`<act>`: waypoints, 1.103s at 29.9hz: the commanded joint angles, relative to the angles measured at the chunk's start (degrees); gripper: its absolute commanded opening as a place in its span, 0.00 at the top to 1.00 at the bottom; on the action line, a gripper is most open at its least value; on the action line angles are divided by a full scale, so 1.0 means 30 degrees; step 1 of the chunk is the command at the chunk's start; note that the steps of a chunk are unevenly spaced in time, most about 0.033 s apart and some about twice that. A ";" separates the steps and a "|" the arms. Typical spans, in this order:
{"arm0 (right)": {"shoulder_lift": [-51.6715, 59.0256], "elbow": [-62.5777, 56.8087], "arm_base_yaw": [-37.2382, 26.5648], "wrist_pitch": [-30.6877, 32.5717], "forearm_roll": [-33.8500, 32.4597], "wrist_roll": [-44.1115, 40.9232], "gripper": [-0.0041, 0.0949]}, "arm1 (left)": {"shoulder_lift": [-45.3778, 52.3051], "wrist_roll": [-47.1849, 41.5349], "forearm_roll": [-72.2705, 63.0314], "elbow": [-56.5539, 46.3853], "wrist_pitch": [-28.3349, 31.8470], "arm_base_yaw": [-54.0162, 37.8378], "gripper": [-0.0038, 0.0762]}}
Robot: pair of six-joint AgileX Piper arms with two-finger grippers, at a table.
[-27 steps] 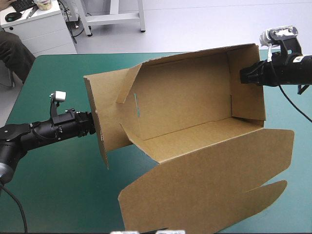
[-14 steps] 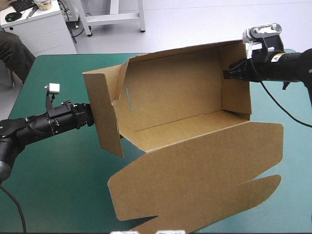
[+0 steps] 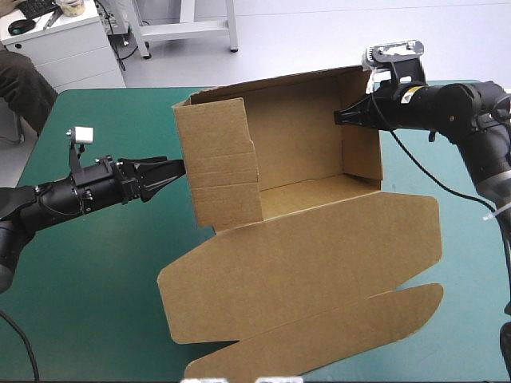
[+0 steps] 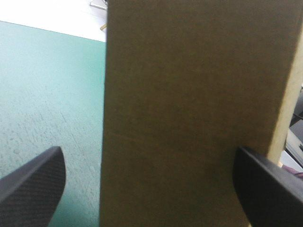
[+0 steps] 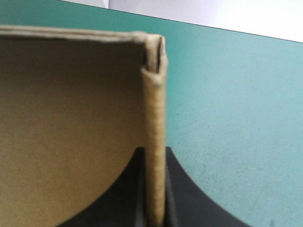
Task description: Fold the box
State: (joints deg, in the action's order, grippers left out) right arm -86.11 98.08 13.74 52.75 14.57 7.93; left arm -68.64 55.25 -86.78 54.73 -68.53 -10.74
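The brown box (image 3: 299,148) stands mid-table as an open tray with its walls raised. Its lid (image 3: 303,255) lies flat toward the table's front edge. My left gripper (image 3: 168,171) is open just outside the left end wall (image 3: 219,167), level with its middle. In the left wrist view that wall (image 4: 189,118) fills the space ahead of my left gripper (image 4: 149,189), whose fingers (image 4: 33,184) stand wide apart. My right gripper (image 3: 345,118) is shut on the top edge of the right end wall (image 3: 363,132). In the right wrist view the doubled board edge (image 5: 155,118) runs between the fingers of my right gripper (image 5: 155,194).
The lid's long tongue flap (image 3: 319,339) reaches the table's front edge. Bare teal-green cover (image 3: 88,271) shows left of the box under my left arm, and more (image 3: 467,263) to the right of the lid.
The box has shifted left and turned. Its left end wall now stands squared up. My left gripper has stayed open beside that wall. My right gripper moved left with its wall.
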 commanded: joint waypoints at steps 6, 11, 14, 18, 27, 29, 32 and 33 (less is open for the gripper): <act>0.0035 0.0581 0.1932 -0.2567 -0.1125 -0.2414 0.97 | 0.0459 0.0231 -0.1362 0.0854 -0.1789 0.0595 0.10; -0.0138 0.0581 0.2780 -0.2848 -0.2352 -0.3407 0.97 | 0.0459 0.0274 -0.1362 0.0854 -0.1346 0.0595 0.10; -0.0132 0.0581 0.3191 -0.2974 -0.2905 -0.3904 0.97 | 0.0459 0.0274 -0.1054 0.0917 -0.0490 0.0825 0.11; -0.0132 0.0581 0.3625 -0.3341 -0.3566 -0.4675 0.97 | 0.0459 -0.0664 0.1371 0.1883 0.1990 0.2609 0.16; -0.0132 0.0581 0.3754 -0.3385 -0.3611 -0.5382 0.97 | 0.0459 -0.8954 1.1178 0.4802 1.0520 0.8496 0.19; -0.0132 0.0581 0.3754 -0.3385 -0.3611 -0.5383 0.97 | 0.0459 -1.1620 1.4183 0.5056 1.1792 0.9461 0.19; -0.0132 0.0581 0.3754 -0.3385 -0.3611 -0.5422 0.97 | 0.0459 -1.4992 1.8141 0.5466 1.2423 1.0693 0.23; -0.0144 0.0581 0.3754 -0.3385 -0.3744 -0.5576 0.97 | 0.0424 -1.6150 1.9581 0.5599 1.2467 1.1057 0.25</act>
State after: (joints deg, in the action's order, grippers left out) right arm -88.73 98.08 24.04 47.16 -0.36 -7.97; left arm -68.64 15.59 -34.63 68.45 -35.09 19.07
